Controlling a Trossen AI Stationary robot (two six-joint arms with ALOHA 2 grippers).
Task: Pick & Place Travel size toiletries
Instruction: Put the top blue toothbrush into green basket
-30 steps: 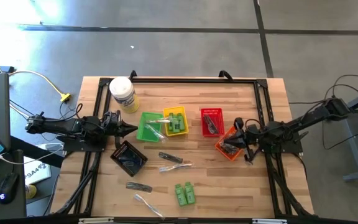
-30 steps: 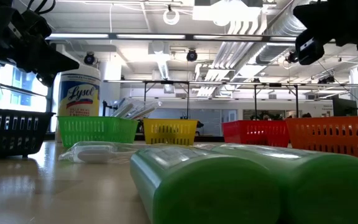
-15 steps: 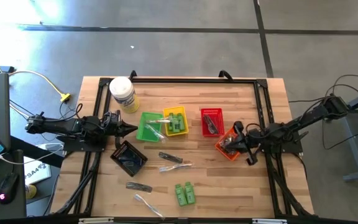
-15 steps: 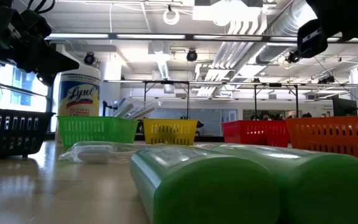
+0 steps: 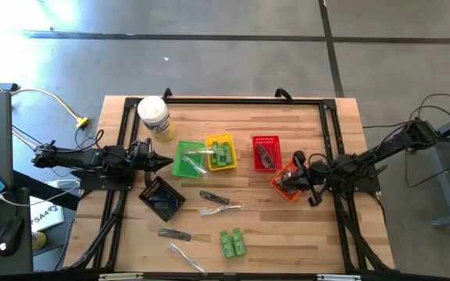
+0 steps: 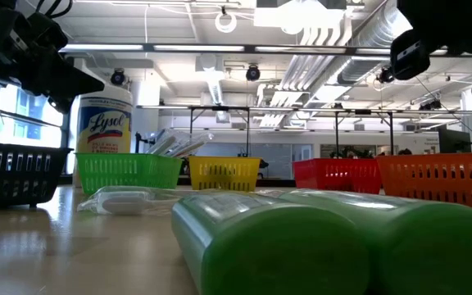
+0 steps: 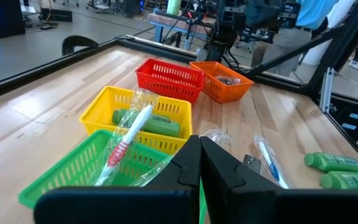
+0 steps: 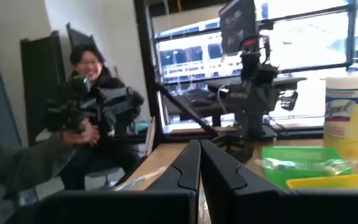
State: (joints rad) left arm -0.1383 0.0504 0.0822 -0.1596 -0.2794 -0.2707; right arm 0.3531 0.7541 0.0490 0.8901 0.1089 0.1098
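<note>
Grey concrete floor surrounds the wooden bench (image 5: pixel 209 234) in the high view, and both arms hang over it. Left gripper (image 5: pixel 167 162) sits just beside the green basket (image 5: pixel 184 158), its fingers pressed together on nothing. Right gripper (image 5: pixel 294 178) hovers over the orange basket (image 5: pixel 282 187), fingers likewise closed and empty. Toiletries are scattered: two green bottles (image 5: pixel 232 243) lie side by side near the front edge, a clear-wrapped stick (image 5: pixel 220 209) and a dark razor-like stick (image 5: pixel 214 198) lie mid-bench, and another dark stick (image 5: pixel 173 233) lies left of the bottles. More green bottles fill the yellow basket (image 5: pixel 225 142); dark pieces sit in the red basket (image 5: pixel 265 142) and the black basket (image 5: pixel 161 197).

Down to the low view: those two green bottles (image 6: pixel 301 246) loom huge up front, smooth and translucent. Behind them a wrapped item (image 6: pixel 125 199) lies flat, and the baskets line up green, yellow, red, orange, with a white jar (image 6: pixel 103 123) behind the green one.

Left wrist view now: fingers (image 7: pixel 188 163) shut tight, meeting at a seam. It shows a red-and-white toothbrush (image 7: pixel 128 138) leaning across the green and yellow baskets.

Right wrist view: fingers (image 8: pixel 190 167) closed, nothing between them, and a person (image 8: pixel 92 87) sits beyond the bench.
</note>
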